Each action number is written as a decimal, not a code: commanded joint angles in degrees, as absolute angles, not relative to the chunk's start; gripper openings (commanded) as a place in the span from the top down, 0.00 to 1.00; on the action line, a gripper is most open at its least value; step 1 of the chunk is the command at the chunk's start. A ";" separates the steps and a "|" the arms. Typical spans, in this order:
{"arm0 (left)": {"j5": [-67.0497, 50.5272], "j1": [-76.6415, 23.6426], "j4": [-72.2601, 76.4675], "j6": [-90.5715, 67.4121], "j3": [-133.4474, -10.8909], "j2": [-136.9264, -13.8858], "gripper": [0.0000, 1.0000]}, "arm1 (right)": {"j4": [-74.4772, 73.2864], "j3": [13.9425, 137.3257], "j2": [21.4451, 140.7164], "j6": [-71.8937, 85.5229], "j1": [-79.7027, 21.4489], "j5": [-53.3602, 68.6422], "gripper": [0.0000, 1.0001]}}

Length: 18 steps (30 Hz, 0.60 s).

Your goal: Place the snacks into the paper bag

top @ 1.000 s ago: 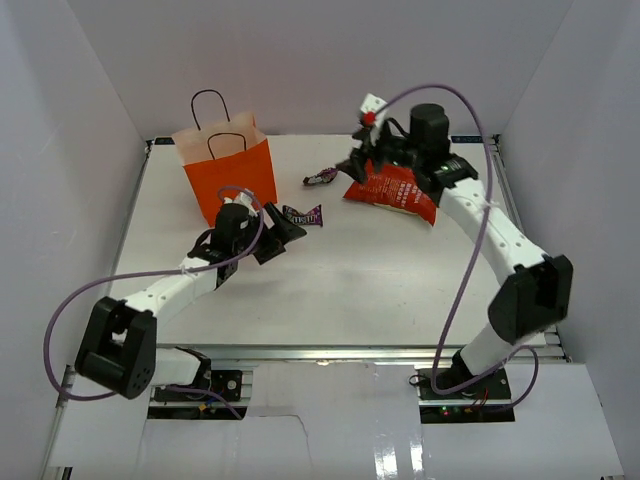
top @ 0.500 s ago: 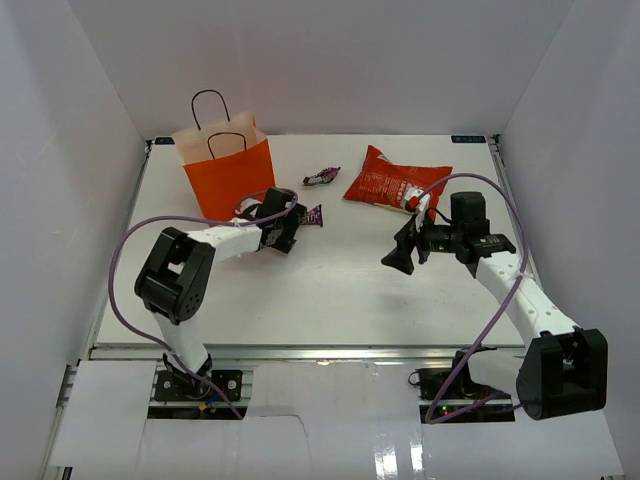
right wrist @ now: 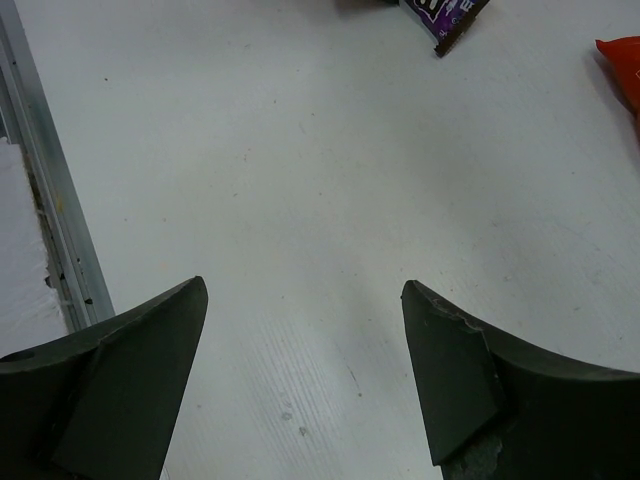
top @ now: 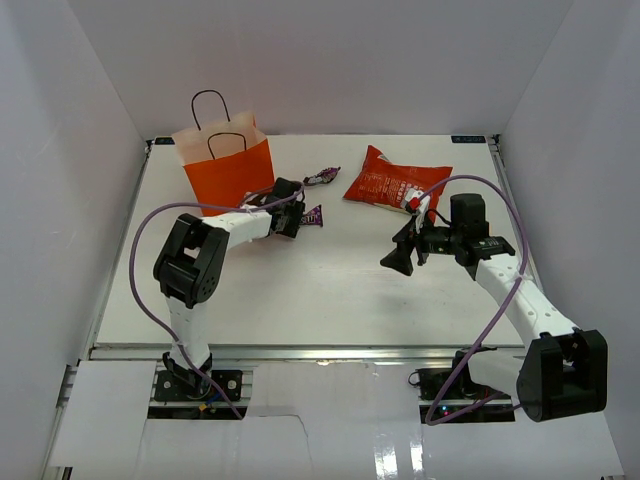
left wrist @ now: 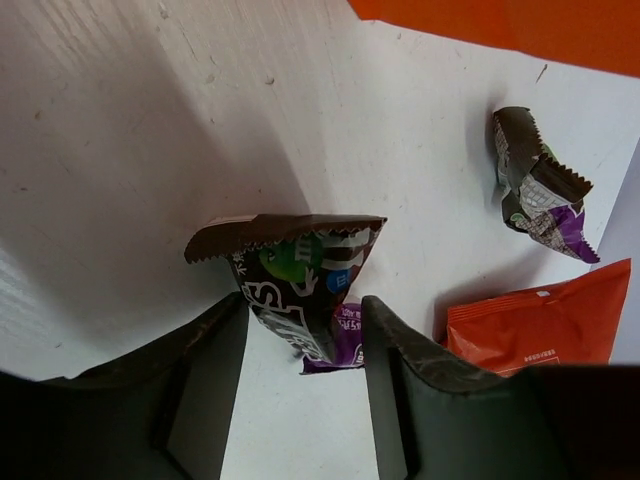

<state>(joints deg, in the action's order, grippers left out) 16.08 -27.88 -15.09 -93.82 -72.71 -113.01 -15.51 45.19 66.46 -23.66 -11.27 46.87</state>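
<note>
The orange paper bag [top: 230, 175] stands upright at the back left, its lower edge showing in the left wrist view [left wrist: 520, 25]. A dark purple candy packet [left wrist: 295, 270] lies on the table between the fingers of my left gripper [left wrist: 303, 310], whose tips sit close on either side of it, still open; from above, gripper [top: 296, 213] and packet [top: 314, 214] are right of the bag. A second dark packet [top: 322, 176] lies behind. The red chip bag [top: 395, 185] rests at the back right. My right gripper [top: 395, 260] hovers open and holds nothing [right wrist: 305, 295].
White enclosure walls surround the table [top: 320, 290]. A metal rail [right wrist: 50, 230] runs along the table edge in the right wrist view. Purple cables loop from both arms. The chip bag's corner [left wrist: 530, 325] lies just right of the left fingers.
My left arm reached forward to the purple packet and its jaws narrowed around it. The right arm pulled back from the chip bag to mid-right, then held still.
</note>
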 commanded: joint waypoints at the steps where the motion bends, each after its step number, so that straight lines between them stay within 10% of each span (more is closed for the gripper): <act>1: 20.57 -27.42 -20.39 -102.48 -74.53 -112.41 0.42 | -13.89 45.09 65.65 -22.59 -11.16 47.90 0.16; 8: 19.43 -27.42 -17.77 -99.51 -71.03 -109.79 0.69 | -13.97 45.70 65.92 -22.41 -11.07 48.16 0.16; 18: 11.88 -27.60 -2.91 -81.06 -55.03 -92.92 0.83 | -14.15 46.14 66.97 -22.76 -10.20 48.60 0.17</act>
